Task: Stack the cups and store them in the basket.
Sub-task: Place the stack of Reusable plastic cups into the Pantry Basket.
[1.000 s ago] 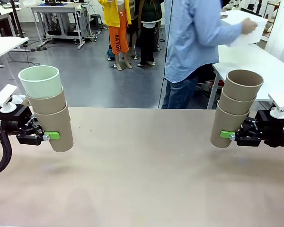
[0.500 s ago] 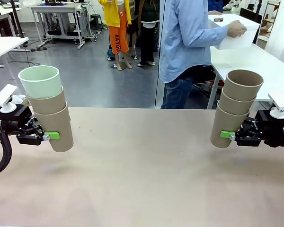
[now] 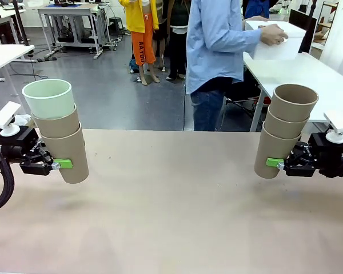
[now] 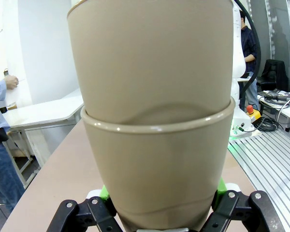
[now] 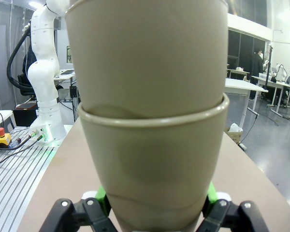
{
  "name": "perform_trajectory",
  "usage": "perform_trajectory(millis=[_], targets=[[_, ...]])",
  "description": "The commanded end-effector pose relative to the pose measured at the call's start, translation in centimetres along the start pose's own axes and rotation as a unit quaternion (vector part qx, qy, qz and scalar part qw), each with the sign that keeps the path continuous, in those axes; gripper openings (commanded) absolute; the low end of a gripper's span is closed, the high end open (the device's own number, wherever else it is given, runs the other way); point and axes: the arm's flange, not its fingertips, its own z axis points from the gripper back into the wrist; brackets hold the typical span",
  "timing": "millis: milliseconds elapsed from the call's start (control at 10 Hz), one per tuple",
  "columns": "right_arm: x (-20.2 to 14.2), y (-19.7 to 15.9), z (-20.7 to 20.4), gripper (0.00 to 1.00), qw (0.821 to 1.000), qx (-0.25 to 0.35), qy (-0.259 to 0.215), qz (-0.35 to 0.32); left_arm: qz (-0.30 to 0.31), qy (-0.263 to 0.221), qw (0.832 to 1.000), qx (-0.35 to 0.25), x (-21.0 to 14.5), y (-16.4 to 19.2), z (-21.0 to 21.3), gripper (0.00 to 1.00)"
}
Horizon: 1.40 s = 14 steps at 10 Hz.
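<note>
In the front view, your left gripper [image 3: 62, 164] is clamped on the lowest cup of a stack of three matte tapered tumblers [image 3: 62, 140]. Two of them are tan-brown, with a pale mint green tumbler [image 3: 48, 98] nested on top. The stack hangs above the beige tabletop [image 3: 171, 211] near its left edge, and its open end leans outward. Your right gripper [image 3: 274, 162] grips the lowest cup of a second stack of three tan-brown tumblers [image 3: 286, 128] near the right edge, and this one leans the opposite way. The two stacks are well apart. The white rectangular plastic basket [image 3: 277, 50] is off your table. A person in a light blue shirt [image 3: 214, 40] holds it with both hands [image 3: 272, 34] over a white side table [image 3: 308, 74] at the far right.

In the left wrist view, you see the left gripper's fingers with their green pads [image 4: 105, 192] pressed against both sides of the lower tan-brown tumbler [image 4: 154, 159]. The next cup is seated inside its rim. The person's blue sleeve shows at the left edge, and the white base of the other arm [image 4: 239, 96] stands beyond the table.

In the right wrist view, the right gripper's green pads [image 5: 210, 191] squeeze the lower tan-brown tumbler [image 5: 152, 164] from both sides. Another cup is nested in it. The white left arm [image 5: 43, 72] rises at the upper left.
</note>
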Motion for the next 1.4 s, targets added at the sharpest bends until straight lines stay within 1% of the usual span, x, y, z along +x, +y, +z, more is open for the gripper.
perform_trajectory(millis=[0,1300], targets=[[0.26,-0.11,-0.05,0.85,1.000,-0.005,-0.005,0.010,-0.007,-0.003,1.000,-0.002,0.38,-0.06,-0.12,0.85],[0.26,-0.11,-0.05,0.85,1.000,-0.005,-0.005,0.010,-0.007,-0.003,1.000,-0.002,0.38,-0.06,-0.12,0.85]])
